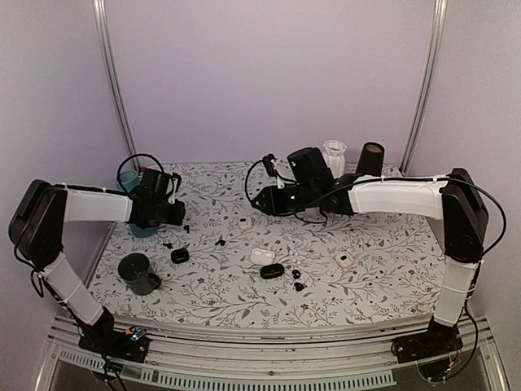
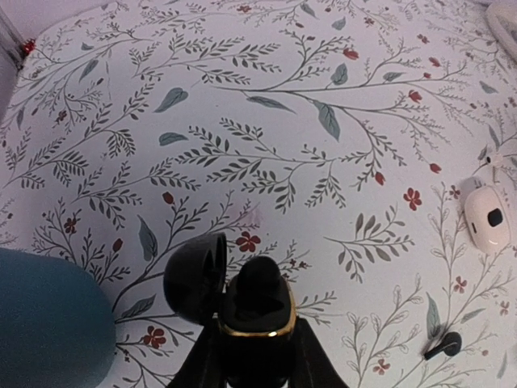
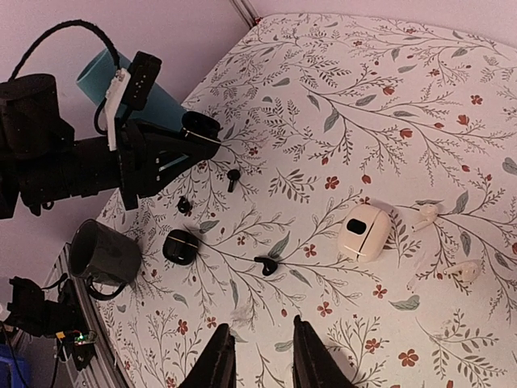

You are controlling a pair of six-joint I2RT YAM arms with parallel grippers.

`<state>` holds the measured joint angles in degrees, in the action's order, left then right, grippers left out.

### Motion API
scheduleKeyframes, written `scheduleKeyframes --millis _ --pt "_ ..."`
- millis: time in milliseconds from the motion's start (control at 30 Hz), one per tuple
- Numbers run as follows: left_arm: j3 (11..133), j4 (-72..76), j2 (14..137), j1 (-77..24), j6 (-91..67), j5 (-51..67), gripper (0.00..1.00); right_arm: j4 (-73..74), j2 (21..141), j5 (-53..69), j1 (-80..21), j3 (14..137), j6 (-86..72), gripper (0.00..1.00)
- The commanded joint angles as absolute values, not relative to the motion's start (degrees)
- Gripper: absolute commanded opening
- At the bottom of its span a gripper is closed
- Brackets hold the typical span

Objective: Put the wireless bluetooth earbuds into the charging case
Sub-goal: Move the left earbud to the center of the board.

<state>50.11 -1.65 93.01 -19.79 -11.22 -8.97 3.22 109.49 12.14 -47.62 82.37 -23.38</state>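
While left tool (image 2: 257, 339) grips one black case (image 2: 196, 279), three white cases (image 1: 245, 221) (image 1: 262, 256) (image 1: 344, 260) nearby.

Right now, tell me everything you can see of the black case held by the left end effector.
The black charging case looks like glossy, rounded plastic with a gold-coloured band round its mouth. Its lid stands hinged open, leaning left in the left wrist view. The left end effector clamps the body between both fingers, lifted off the floral table cover; nothing else touches it. What sits inside cannot be told.
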Motion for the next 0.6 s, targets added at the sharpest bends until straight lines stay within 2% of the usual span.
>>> scheduleKeyframes --millis 0,567 --pt "52.93 -5.68 95.35 -17.40 -4.53 -6.07 0.00 0.79 105.67 12.60 -47.74 80.30 -21.59 0.25" --pt "59.21 -12.54 102.64 -15.23 7.33 -0.94 0.00 0.94 101.88 10.85 -47.78 76.85 -19.52 0.25"
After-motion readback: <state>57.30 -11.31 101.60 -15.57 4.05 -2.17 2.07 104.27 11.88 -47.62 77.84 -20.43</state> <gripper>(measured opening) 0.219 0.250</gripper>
